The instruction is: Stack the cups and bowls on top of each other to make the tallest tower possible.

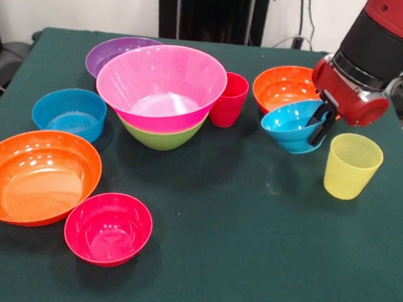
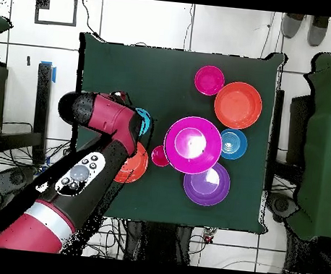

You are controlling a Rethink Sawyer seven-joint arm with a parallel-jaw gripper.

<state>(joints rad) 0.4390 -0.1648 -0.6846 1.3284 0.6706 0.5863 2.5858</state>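
My gripper (image 1: 322, 123) is shut on the rim of a small blue bowl (image 1: 292, 125), one finger inside and one outside. The bowl hangs tilted, in front of an orange bowl (image 1: 283, 86); it also shows in the overhead view (image 2: 143, 119) beside the arm. The tower is the big pink bowl (image 1: 161, 84) nested in the green bowl (image 1: 162, 138), left of the gripper. The red cup (image 1: 228, 99) stands against the tower's right side. The yellow cup (image 1: 353, 166) stands just right of and nearer than the gripper; the arm hides it in the overhead view.
A purple bowl (image 1: 117, 53) sits behind the tower. A second blue bowl (image 1: 69, 113), a wide orange bowl (image 1: 35, 175) and a red-pink bowl (image 1: 108, 228) lie at the left front. The arm (image 2: 97, 158) covers part of the table in the overhead view.
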